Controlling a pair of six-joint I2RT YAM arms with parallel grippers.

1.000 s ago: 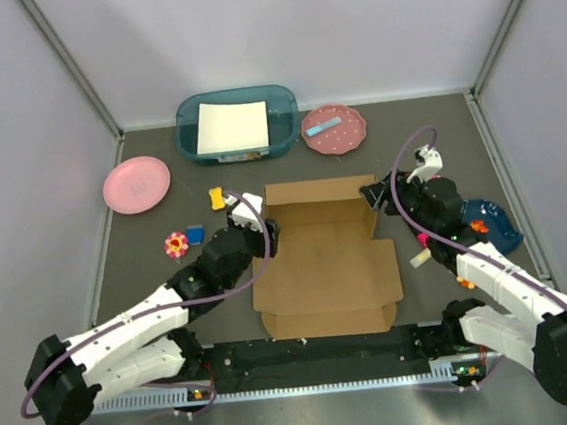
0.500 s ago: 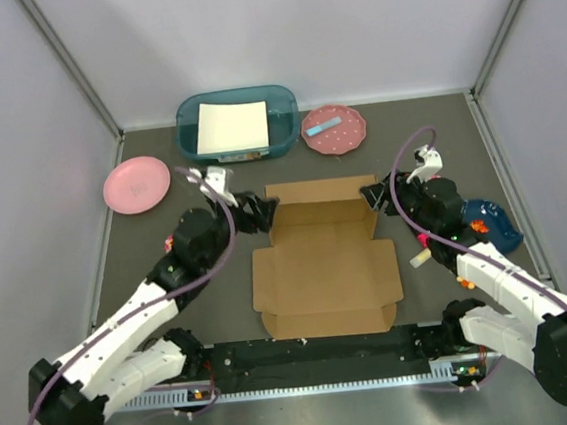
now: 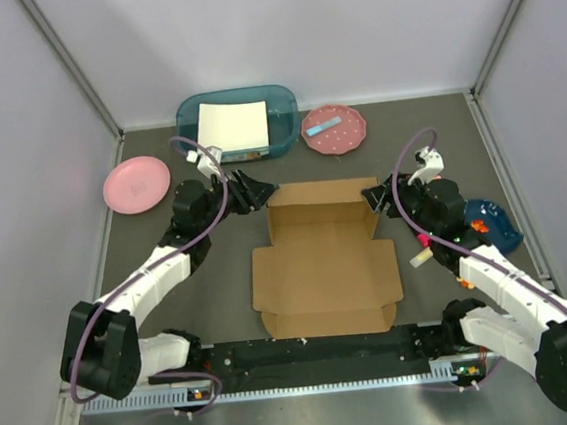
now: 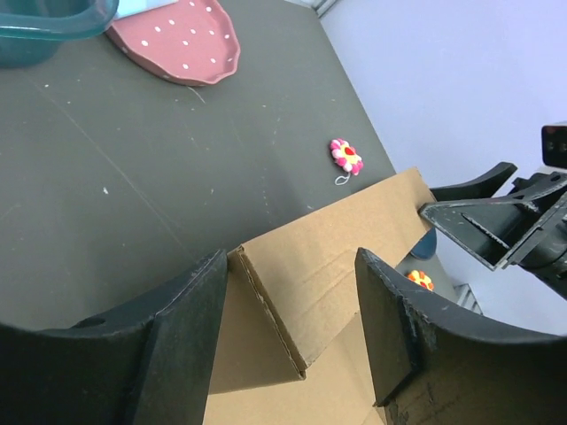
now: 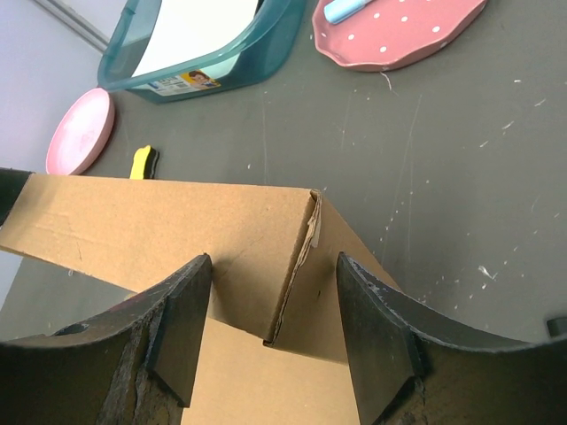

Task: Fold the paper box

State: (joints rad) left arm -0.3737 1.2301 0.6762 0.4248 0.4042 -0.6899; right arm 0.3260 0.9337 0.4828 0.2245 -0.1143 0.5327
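Two claws work the far edge of the paper box (image 3: 324, 264), which lies on the tabletop (image 3: 427, 138) between the arms with its back wall raised. From above, the left claw (image 3: 258, 189) sits at that wall's left corner and the right claw (image 3: 371, 198) at its right corner, I judge to brace both ends together for the fold. On the left wrist camera, the fingers (image 4: 177, 345) stand apart with the folded corner between them, nothing clamped. On the right wrist camera, that claw is likewise spread, the opposite corner seam rising between its fingers (image 5: 376, 345).
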